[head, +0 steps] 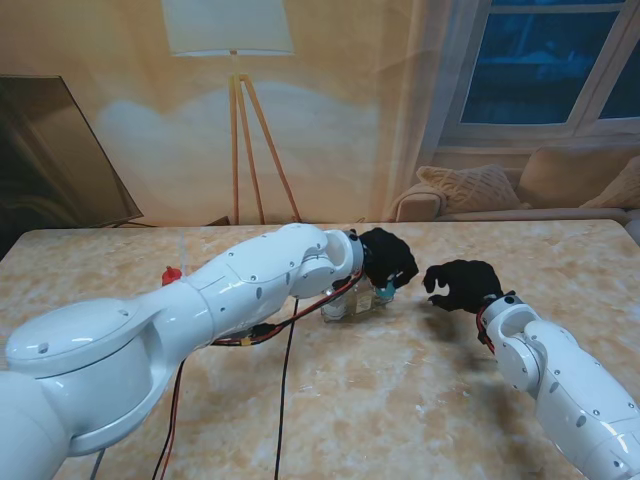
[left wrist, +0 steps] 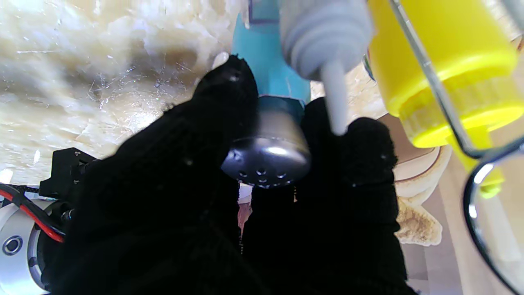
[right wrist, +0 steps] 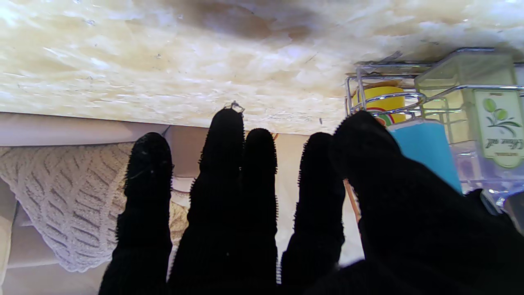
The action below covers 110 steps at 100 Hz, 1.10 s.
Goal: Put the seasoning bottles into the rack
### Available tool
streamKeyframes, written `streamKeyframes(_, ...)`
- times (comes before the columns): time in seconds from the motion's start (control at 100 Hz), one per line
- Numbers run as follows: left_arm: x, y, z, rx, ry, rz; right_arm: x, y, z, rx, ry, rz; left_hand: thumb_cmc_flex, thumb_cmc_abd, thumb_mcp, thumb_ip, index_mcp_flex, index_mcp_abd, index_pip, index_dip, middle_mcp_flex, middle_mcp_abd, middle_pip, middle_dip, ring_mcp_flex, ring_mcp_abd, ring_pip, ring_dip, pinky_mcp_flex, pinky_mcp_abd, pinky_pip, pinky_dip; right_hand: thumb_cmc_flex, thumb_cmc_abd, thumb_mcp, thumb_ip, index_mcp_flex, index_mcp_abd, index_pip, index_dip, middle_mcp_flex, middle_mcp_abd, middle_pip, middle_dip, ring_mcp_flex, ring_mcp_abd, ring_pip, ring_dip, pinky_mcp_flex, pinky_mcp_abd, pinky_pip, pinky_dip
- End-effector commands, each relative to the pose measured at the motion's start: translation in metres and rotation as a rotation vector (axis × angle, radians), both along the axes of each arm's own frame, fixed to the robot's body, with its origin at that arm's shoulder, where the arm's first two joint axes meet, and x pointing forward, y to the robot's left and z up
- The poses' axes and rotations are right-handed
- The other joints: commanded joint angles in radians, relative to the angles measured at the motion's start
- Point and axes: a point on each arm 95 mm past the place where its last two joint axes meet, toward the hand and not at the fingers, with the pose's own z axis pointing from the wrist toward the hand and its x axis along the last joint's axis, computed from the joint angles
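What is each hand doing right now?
Left hand: shut on the blue shaker.
Right hand: open, holding nothing.

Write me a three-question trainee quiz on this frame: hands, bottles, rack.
1. True or false: the right hand is holding a bottle.
2. Multiple choice: what is the left hand closed around? A) the yellow bottle B) the teal shaker bottle with a metal perforated cap C) the rack's wire
3. Fill in: in the left wrist view, the yellow bottle sits behind the wire of the ____.

Key:
1. False; its fingers are spread and hold nothing.
2. B; the fingers flank the teal shaker bottle at its cap.
3. rack.
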Motion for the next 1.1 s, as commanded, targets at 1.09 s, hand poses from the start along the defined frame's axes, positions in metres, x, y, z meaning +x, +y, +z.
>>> streamKeyframes(1.09, 0.004, -0.008, -0.019, 0.037, -0.012, 0.004, -0.003, -0.001, -0.006, -0.002, 0.017, -0.003, 0.058, 0.043, 0.104, 0.016, -0.026, 0.044, 0.063, 0.024, 0.020, -0.010, 0.213, 0.115, 0.040, -0.042, 0.106, 0.071, -0.049, -0.144, 0.054, 0.035, 0.024, -0.035, 0.021, -0.001, 0.014, 0.000, 0.016, -0.004, 0.025, -0.003, 0.020, 0.045, 0.018, -0.021, 0.031, 0.025, 0.008, 0.000, 0.023, -0.015)
